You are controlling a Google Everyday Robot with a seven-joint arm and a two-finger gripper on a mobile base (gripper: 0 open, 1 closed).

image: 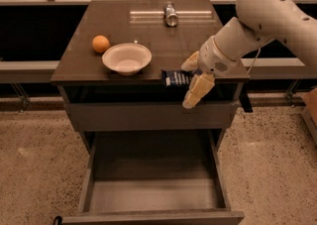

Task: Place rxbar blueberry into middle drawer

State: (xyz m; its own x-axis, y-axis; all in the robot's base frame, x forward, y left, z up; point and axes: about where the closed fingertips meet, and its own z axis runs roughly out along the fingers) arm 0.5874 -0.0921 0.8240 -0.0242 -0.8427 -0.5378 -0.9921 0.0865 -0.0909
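The rxbar blueberry [174,78], a dark navy bar with white print, sticks out over the front edge of the brown cabinet top. My gripper [187,84] is closing on its right end, with one tan finger [190,62] above and the other [197,91] hanging below the edge. The middle drawer [99,169] is pulled open below, a grey box with a bare floor, straight under the bar and slightly left. The white arm reaches in from the right.
A white bowl [127,58] and an orange [100,43] sit on the left of the cabinet top [148,33]. A silver can [171,14] lies at the back. The top drawer's flat front [148,115] is closed. Speckled floor lies on both sides.
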